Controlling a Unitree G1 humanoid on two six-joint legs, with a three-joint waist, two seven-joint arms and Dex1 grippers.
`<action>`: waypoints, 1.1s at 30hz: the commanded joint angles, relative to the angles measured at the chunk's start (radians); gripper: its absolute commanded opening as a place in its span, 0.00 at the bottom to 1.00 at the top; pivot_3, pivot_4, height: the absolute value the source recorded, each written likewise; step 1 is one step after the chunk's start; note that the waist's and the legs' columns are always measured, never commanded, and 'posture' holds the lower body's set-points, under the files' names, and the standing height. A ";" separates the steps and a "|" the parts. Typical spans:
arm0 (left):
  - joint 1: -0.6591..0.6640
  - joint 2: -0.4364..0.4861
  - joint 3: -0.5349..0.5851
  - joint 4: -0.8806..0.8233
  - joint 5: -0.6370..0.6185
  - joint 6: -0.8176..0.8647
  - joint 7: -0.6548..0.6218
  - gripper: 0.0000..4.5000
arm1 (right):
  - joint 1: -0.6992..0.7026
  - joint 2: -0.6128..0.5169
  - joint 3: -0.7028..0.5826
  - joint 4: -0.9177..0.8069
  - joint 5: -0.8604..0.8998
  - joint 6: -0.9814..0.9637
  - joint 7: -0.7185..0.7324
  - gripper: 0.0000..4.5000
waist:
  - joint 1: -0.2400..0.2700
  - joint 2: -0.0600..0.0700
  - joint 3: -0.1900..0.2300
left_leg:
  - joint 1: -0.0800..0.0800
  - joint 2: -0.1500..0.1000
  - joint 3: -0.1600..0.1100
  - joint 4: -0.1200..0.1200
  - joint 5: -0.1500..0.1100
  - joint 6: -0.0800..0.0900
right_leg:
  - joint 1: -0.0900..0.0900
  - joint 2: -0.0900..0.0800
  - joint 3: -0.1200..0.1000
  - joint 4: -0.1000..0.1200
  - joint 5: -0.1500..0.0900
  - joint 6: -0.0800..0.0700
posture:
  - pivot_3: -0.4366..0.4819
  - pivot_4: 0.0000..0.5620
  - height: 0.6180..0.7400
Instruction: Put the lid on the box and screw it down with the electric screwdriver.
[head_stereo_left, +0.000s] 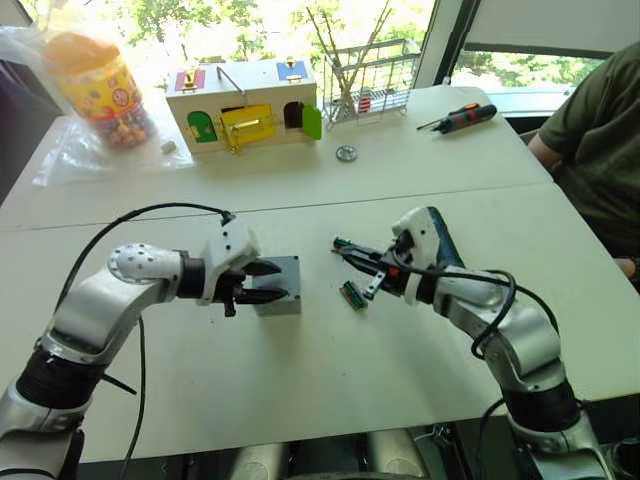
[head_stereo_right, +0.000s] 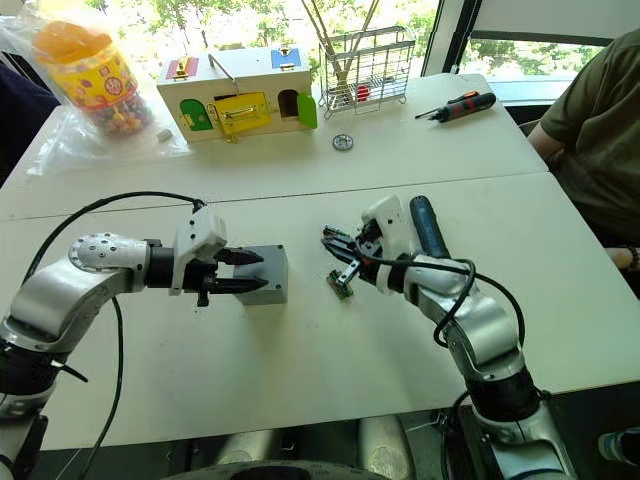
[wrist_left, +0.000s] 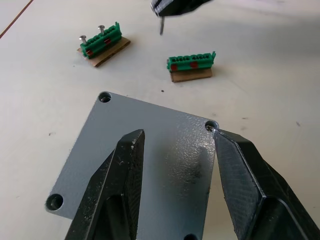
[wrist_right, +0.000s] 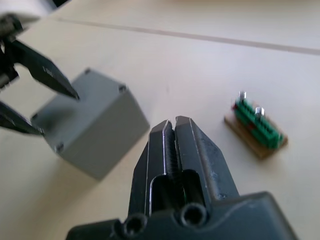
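Observation:
The grey box stands on the white table with the flat grey lid seated on top; a screw head shows in one corner hole. My left gripper is open, its two black fingers spread just over the lid. To the box's right, my right gripper is shut, with a thin metal pin that looks like a screw hanging below its tips. The dark blue electric screwdriver lies just behind my right wrist.
Two green terminal blocks lie between the grippers, one holding two screws. At the back are a wooden latch box, a wire basket, a sweets jar, a washer and a hand screwdriver. A person sits at the right.

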 joint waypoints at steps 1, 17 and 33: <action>-0.030 0.045 0.069 0.043 0.011 -0.029 -0.013 0.49 | -0.082 0.046 0.010 0.012 0.025 -0.008 0.003 0.02 | -0.002 0.000 0.000 | 0.000 0.000 0.000 0.000 0.000 0.000 | 0.000 0.000 0.000 0.000 0.000 0.000 | 0.48 0.27 1.00; 0.036 0.070 0.140 0.015 -0.004 -0.010 0.019 0.49 | -0.167 0.140 0.154 0.232 -0.055 -0.167 0.078 0.02 | -0.003 0.000 0.000 | 0.000 0.000 0.000 0.000 0.000 0.000 | -0.001 0.000 0.000 0.001 0.000 0.000 | 0.48 0.27 1.00; 0.037 0.056 0.123 0.012 -0.007 -0.011 0.040 0.49 | -0.139 0.143 0.171 0.256 -0.086 -0.190 0.092 0.02 | -0.003 0.000 0.000 | 0.000 -0.001 0.000 0.000 0.000 0.000 | -0.001 0.000 0.000 0.001 0.000 0.000 | 0.48 0.27 1.00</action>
